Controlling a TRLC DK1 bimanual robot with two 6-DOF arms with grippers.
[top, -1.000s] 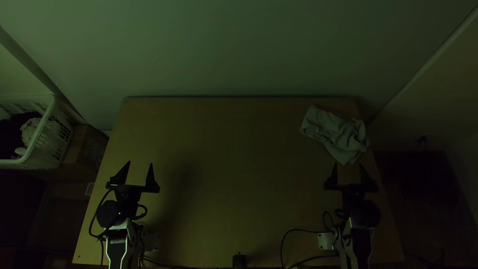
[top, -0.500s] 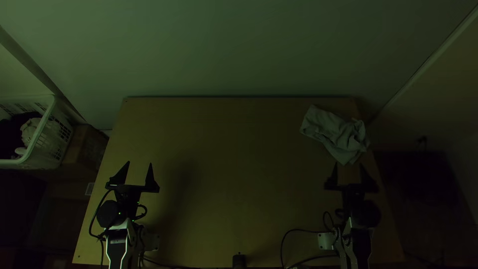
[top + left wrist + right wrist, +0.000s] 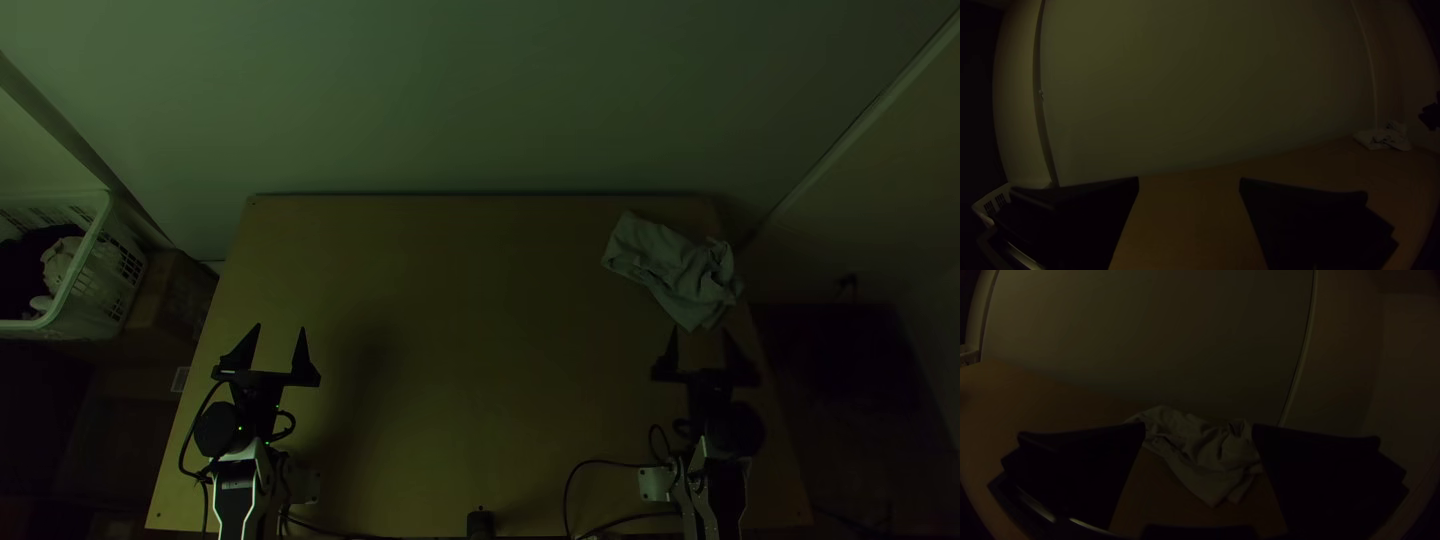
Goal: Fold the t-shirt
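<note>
My left gripper (image 3: 280, 330) stands open over the table's left part, nothing between its fingers. My right gripper (image 3: 699, 333) is open just on the near side of the t-shirt (image 3: 672, 268), which lies bunched and crumpled, light grey, at the table's far right corner. In the left wrist view my left gripper (image 3: 1189, 181) has its fingers wide apart, with the t-shirt (image 3: 1385, 137) far off. The right wrist view has the t-shirt (image 3: 1202, 450) beyond and between the parted fingers of my right gripper (image 3: 1199, 426); neither finger grips the cloth.
The wooden table (image 3: 470, 300) has a pale wall (image 3: 480, 100) behind its far edge. Left of the table stands a white basket (image 3: 85, 270) with clothes in it, beside a brown box (image 3: 172, 295). Black cables run along the near edge, where a small dark object (image 3: 480, 524) sits.
</note>
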